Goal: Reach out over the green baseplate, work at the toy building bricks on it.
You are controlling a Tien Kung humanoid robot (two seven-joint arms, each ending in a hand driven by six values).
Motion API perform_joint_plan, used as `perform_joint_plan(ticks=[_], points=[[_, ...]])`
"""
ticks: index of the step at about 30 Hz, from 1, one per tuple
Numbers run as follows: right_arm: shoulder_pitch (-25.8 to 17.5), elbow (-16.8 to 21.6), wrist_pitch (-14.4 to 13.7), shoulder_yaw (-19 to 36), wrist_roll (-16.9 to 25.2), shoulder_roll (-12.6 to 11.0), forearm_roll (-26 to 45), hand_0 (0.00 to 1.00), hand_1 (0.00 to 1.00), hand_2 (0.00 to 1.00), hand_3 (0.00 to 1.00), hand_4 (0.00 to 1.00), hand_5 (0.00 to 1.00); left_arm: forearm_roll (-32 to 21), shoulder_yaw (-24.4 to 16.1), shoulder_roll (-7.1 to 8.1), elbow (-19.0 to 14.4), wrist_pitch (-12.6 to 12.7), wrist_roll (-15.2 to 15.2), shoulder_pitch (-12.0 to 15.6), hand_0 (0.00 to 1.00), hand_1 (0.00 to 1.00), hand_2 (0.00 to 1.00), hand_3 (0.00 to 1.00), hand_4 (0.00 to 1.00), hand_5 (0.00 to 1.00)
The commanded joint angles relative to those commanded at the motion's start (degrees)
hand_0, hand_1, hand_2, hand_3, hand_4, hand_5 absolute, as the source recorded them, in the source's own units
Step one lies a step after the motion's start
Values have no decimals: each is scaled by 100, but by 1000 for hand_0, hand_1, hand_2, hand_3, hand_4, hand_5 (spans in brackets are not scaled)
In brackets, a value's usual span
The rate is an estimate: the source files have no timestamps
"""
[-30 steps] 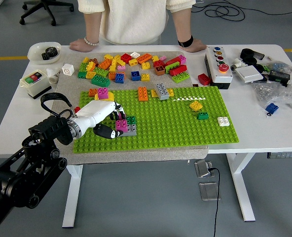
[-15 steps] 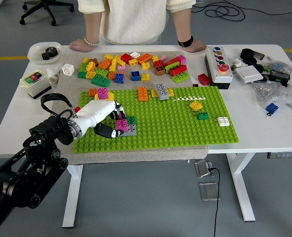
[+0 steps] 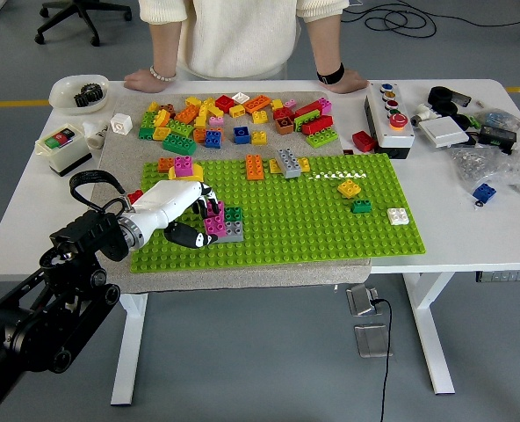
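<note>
The green baseplate (image 3: 330,233) lies on a grey mat in the middle of the table. My left hand (image 3: 200,220), white with black fingertips, reaches in over the plate's left part. Its fingers curl around a magenta brick (image 3: 215,221), the thumb below it and the other fingers above. That brick stands against a grey brick (image 3: 232,232) and a small dark green brick (image 3: 234,214). Other bricks on the plate include an orange one (image 3: 255,166), a long grey one (image 3: 288,162), a yellow one (image 3: 349,187) and a white one (image 3: 398,215). My right arm does not show.
A pile of several loose bricks (image 3: 234,114) lies behind the plate. A person stands at the far side, one hand (image 3: 144,81) and the other hand (image 3: 348,82) resting on the table. A button box (image 3: 390,114) stands right, a white bowl (image 3: 78,90) and switch box (image 3: 62,145) left.
My left hand has drawn back slightly to the left, and more of the magenta brick in its fingers now shows. The person has not moved.
</note>
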Motion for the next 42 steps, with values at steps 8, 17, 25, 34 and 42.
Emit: perform_joint_plan(ticks=[8, 17, 25, 34, 42], points=[[-1, 0, 7, -2, -1, 5, -4, 750, 637, 679, 644, 867, 564, 0, -21, -2, 44, 103, -2, 0, 709, 528, 530, 552, 863, 220], [-4, 0, 7, 8, -1, 2, -7, 750, 637, 679, 645, 868, 565, 0, -43, 7, 31, 171, -14, -3, 717, 529, 528, 548, 871, 233], [6, 0, 9, 4, -2, 1, 9, 750, 637, 679, 644, 867, 564, 0, -37, -15, 102, 279, -16, -16, 718, 526, 525, 545, 874, 228], [12, 0, 8, 9, -2, 1, 20, 750, 637, 679, 644, 868, 565, 0, -29, -38, 181, 414, -33, -22, 721, 528, 525, 544, 891, 239], [6, 0, 7, 11, -2, 2, 22, 750, 637, 679, 644, 868, 564, 0, -43, -41, 210, 489, -37, -15, 723, 529, 526, 544, 898, 241]])
